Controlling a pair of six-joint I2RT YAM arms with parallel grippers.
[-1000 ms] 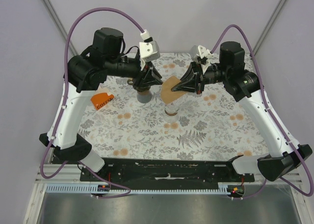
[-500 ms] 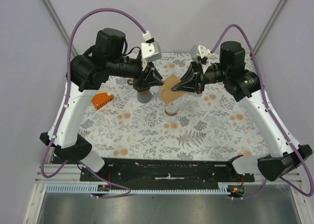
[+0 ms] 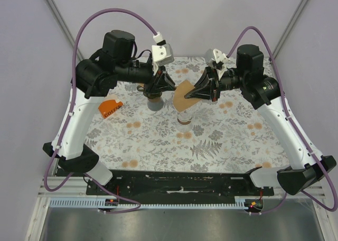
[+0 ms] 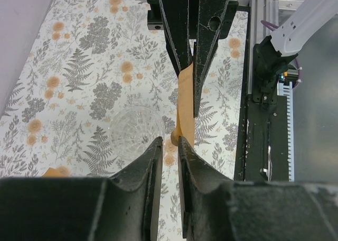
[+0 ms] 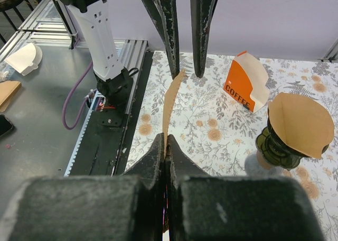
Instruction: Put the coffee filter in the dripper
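My right gripper [image 5: 166, 138] is shut on a brown paper coffee filter [image 5: 170, 101], held edge-on above the table. From above, the filter [image 3: 183, 97] hangs over a clear glass dripper [image 3: 185, 116], and the right gripper [image 3: 196, 94] grips its right side. My left gripper [image 3: 168, 86] faces it from the left. In the left wrist view its jaws [image 4: 169, 140] stand a narrow gap apart. The filter's [image 4: 186, 101] near corner reaches their mouth beside one fingertip, unclamped. The glass dripper [image 4: 136, 138] sits below, to the left.
A dark green dripper [image 5: 277, 146] on a grey base holds another brown filter [image 5: 298, 119]; from above it lies under the left wrist [image 3: 154, 98]. An orange filter box [image 3: 110, 108] marked COFFEE lies at the left. The black rail [image 3: 179, 180] bounds the near edge.
The left gripper's jaws have narrowed. The right gripper and the filter have stayed put.
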